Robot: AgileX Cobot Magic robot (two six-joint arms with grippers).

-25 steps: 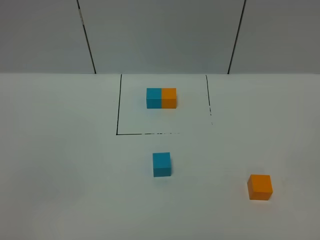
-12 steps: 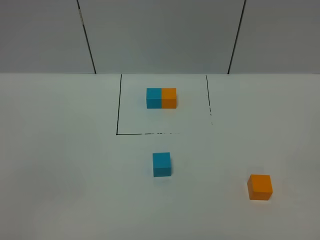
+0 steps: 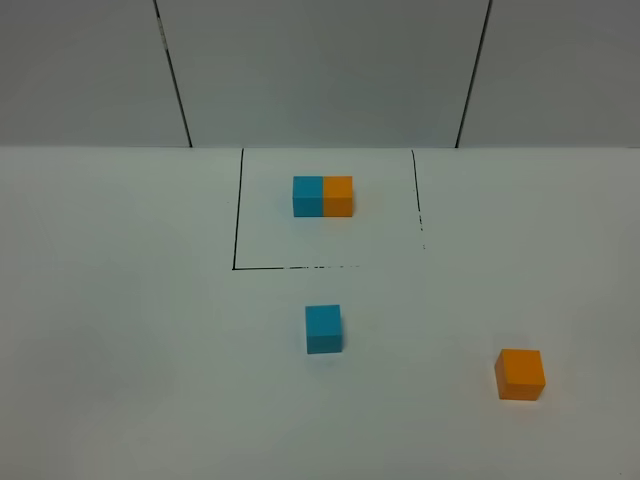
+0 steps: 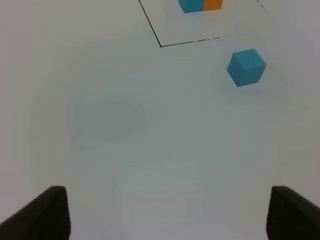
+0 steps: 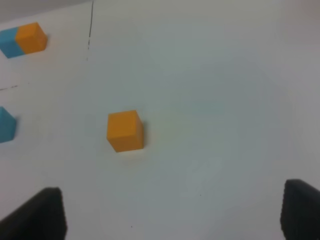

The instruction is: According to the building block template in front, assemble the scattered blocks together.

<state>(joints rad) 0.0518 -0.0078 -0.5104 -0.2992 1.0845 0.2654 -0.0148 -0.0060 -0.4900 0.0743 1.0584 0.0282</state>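
The building block template (image 3: pixel 323 196), a small bar with a cyan-blue cube on the left and an orange cube on the right, sits inside a black-outlined square at the back. The scattered cyan-blue cube (image 3: pixel 323 329) stands just in front of the square. The scattered orange cube (image 3: pixel 520 374) stands apart at the front right. The left wrist view shows the blue cube (image 4: pixel 246 67) and the template (image 4: pixel 200 5) far ahead of my open left gripper (image 4: pixel 167 215). The right wrist view shows the orange cube (image 5: pixel 124 130) ahead of my open right gripper (image 5: pixel 175 215). Neither gripper shows in the exterior view.
The white table (image 3: pixel 120 330) carries a thin black square outline (image 3: pixel 236 215), with its front line partly broken. A grey panelled wall (image 3: pixel 320 70) with dark seams stands behind the table.
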